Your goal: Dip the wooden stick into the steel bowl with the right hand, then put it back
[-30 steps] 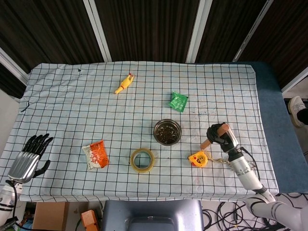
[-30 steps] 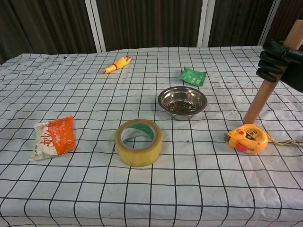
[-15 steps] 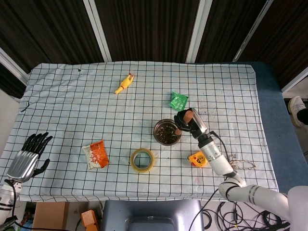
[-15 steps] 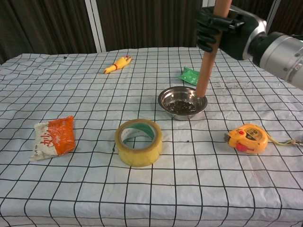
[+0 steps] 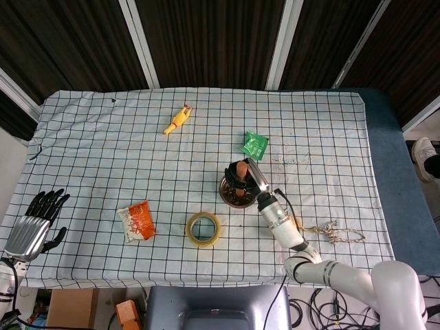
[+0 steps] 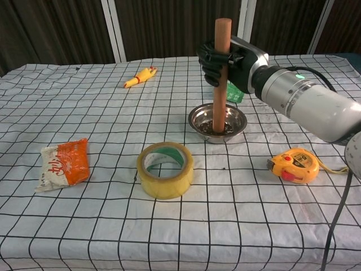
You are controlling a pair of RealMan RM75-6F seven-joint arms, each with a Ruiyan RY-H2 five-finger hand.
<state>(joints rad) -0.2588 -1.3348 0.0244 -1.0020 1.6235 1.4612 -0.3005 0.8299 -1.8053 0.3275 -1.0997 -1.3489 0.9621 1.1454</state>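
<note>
A robot test room or lab is suggested, not a home. The surface (image 5: pixel 103 137) is covered with a white cloth with a black grid, dark panels with pale strips (image 5: pixel 139 42) are seen behind it, and loose cables (image 5: pixel 316 302) are seen on the floor below its front edge. Unrelated small things are spread well apart on it: a tape roll (image 6: pixel 165 170), a tape measure (image 6: pixel 295 165), a snack packet (image 6: pixel 64 164) and a toy chicken (image 6: pixel 140 77).

Tablecloth (image 6: pixel 84 226) white, black grid; tape roll (image 6: pixel 165 169) yellow; packet (image 5: pixel 254 144) green; stick (image 6: pixel 221 68) reddish-brown.
</note>
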